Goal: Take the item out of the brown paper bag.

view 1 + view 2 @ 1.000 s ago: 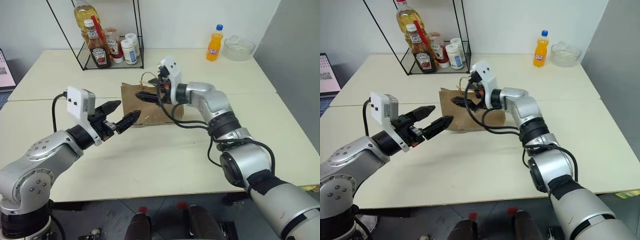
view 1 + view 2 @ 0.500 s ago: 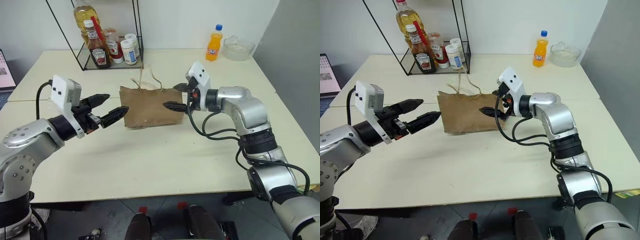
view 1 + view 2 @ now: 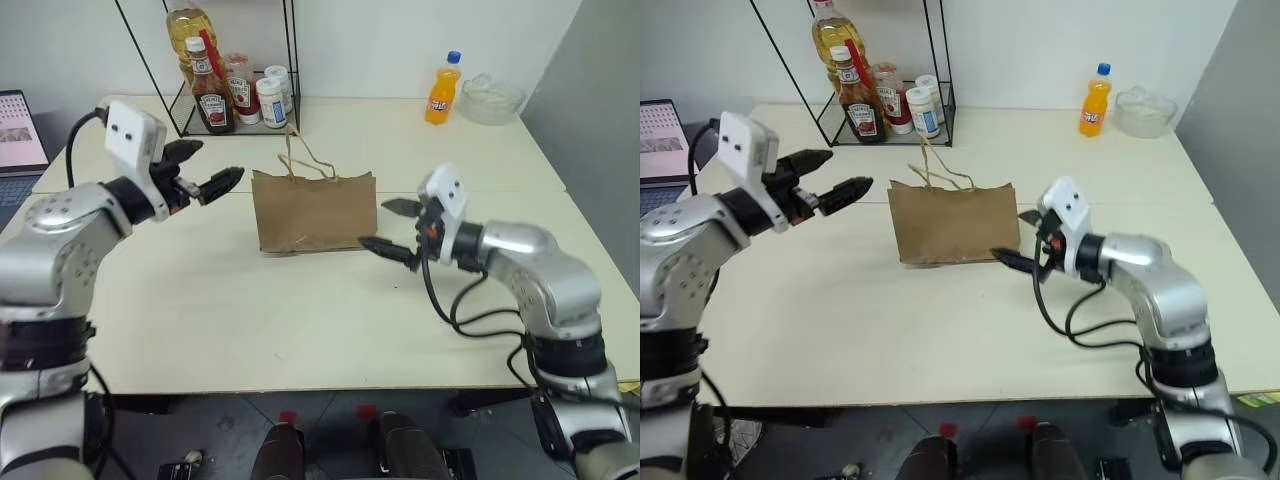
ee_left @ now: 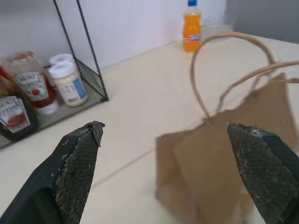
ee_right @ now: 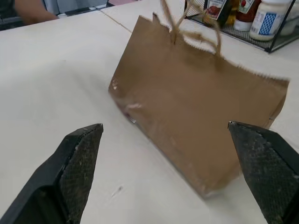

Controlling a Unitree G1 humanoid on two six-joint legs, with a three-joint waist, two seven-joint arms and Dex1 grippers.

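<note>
While the brown paper bag [image 3: 316, 211] stands upright mid-counter [image 3: 300, 320], both sets of fingers are released and empty. The left gripper [image 3: 204, 172] and right gripper [image 3: 392, 227] flank the bag. I see no cola bottle.

One brown paper bag [image 3: 314, 211], one orange soda bottle [image 3: 444, 88], two ketchup bottles [image 3: 212, 98], two white jars [image 3: 271, 101], one glass bowl [image 3: 492, 97].

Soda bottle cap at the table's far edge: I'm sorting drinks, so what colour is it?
Blue, on the orange soda bottle; clearest in the left wrist view.
</note>
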